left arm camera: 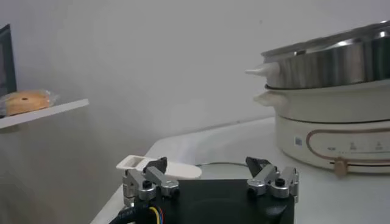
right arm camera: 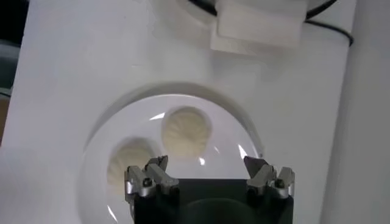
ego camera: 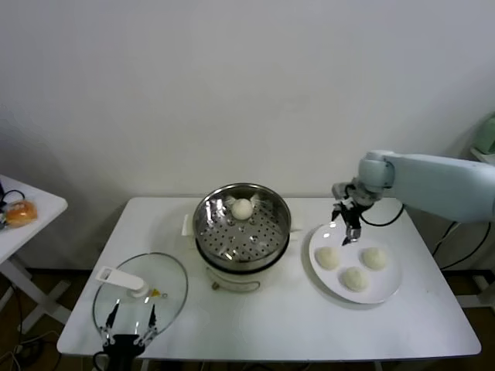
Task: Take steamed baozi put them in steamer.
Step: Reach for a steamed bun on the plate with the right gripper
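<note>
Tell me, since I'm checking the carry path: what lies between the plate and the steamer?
Only bare white table between the plate and the steamer, as the head view shows.

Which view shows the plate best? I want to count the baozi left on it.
The head view: the whole plate shows with three baozi on it. The right wrist view shows only part of the plate, with two baozi in sight. The left wrist view does not show it.

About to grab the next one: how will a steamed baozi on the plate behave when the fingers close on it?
The steamed baozi looks soft and puffy, so it will probably dent under a hard squeeze. Its rounded shape on the smooth plate suggests it may roll or slide if nudged. It is likely light. The right gripper hovers open above.
</note>
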Controlling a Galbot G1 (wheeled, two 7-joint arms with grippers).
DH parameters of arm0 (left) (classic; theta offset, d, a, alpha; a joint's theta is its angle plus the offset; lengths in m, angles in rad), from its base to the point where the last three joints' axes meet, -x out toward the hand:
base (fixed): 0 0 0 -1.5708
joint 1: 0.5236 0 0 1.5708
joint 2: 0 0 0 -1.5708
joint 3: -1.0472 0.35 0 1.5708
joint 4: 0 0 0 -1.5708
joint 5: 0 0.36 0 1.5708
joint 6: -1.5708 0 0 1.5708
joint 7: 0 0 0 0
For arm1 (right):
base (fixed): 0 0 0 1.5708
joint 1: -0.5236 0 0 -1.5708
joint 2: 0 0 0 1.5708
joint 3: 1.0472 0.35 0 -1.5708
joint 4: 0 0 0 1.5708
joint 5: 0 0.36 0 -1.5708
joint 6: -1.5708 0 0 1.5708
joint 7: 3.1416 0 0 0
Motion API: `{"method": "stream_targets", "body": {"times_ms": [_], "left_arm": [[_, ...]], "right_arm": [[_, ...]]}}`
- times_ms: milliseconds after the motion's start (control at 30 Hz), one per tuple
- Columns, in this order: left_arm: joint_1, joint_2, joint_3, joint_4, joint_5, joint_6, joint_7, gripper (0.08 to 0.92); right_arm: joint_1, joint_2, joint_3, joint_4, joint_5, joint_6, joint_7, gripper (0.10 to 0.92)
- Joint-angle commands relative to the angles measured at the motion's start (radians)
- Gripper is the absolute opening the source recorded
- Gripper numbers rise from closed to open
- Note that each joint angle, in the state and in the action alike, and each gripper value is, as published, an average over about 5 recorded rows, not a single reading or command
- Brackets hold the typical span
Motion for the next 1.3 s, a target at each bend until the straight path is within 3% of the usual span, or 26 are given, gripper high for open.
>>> {"method": "stream_targets", "body": {"times_ms": [33, 833, 1300], "left_arm": [[0.000, 0.002, -0.018, 0.012, 0.004, -0.002, 0.001, 0.823], [-0.005, 0.002, -0.024, 0.025, 0.011, -0.009, 0.000, 0.823], [0.002, 0.003, -0.025, 0.018, 0.012, -0.010, -0.001, 0.823]], "right_arm": [[-0.162, -0.025, 0.105, -0.004, -0.029, -0.097, 0.030, 0.823], [-0.286, 0.041, 0.245, -0.160, -0.128, -0.075, 0.047, 0.819], [-0.237, 0.031, 0.250, -0.123, -0.141, -0.053, 0.011, 0.664]]}}
